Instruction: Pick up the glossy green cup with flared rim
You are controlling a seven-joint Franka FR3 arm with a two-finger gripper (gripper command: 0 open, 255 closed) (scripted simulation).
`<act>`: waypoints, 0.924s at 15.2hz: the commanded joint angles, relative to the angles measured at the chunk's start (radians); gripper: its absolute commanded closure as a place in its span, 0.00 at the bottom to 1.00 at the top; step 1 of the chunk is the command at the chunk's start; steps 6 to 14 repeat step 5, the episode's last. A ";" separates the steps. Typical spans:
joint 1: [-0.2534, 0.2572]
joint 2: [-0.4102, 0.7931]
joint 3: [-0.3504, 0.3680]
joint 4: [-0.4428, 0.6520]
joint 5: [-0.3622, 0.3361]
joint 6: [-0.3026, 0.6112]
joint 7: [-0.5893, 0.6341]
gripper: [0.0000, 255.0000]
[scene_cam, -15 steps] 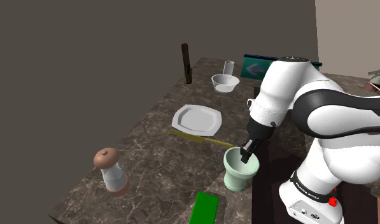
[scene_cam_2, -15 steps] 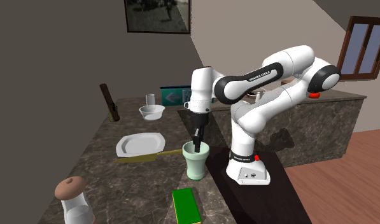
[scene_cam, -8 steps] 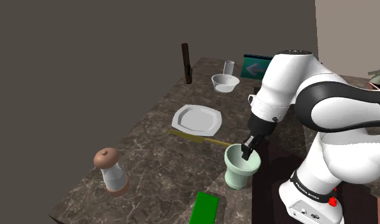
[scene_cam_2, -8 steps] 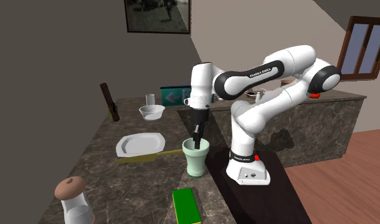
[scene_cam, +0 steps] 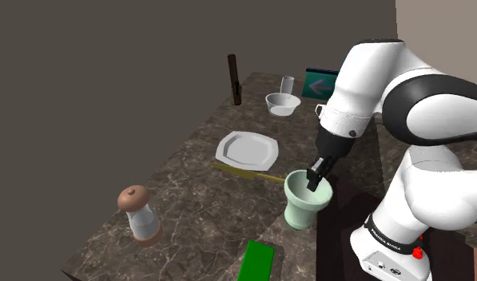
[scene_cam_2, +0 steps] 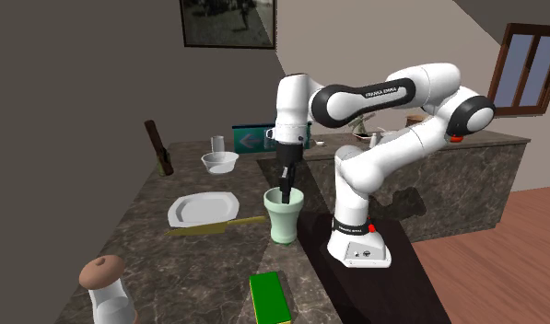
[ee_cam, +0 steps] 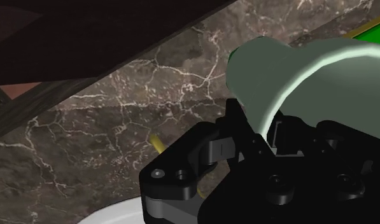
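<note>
The pale green cup with a flared rim hangs tilted just above the dark marble counter, near the counter's edge by the stand. My black gripper comes down from above and is shut on its rim, one finger inside the cup and one outside. From the second exterior view the cup hangs under the gripper, its base a little off the surface. The wrist view has the cup's rim clasped between the fingers, with the gripper right behind it.
A white plate and a yellow utensil lie just beyond the cup. A brown-topped shaker and a green book are nearer the front. A bowl, a glass, a dark post and a green sign stand at the back.
The gripper has risen with the cup in its grasp; the cup has come up off the counter and shifted slightly toward the stand.
</note>
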 commanded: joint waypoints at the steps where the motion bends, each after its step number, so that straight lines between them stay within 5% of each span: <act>1: -0.007 -0.002 -0.012 0.028 -0.013 -0.029 0.001 1.00; 14: -0.013 -0.001 -0.021 0.056 -0.024 -0.056 0.004 1.00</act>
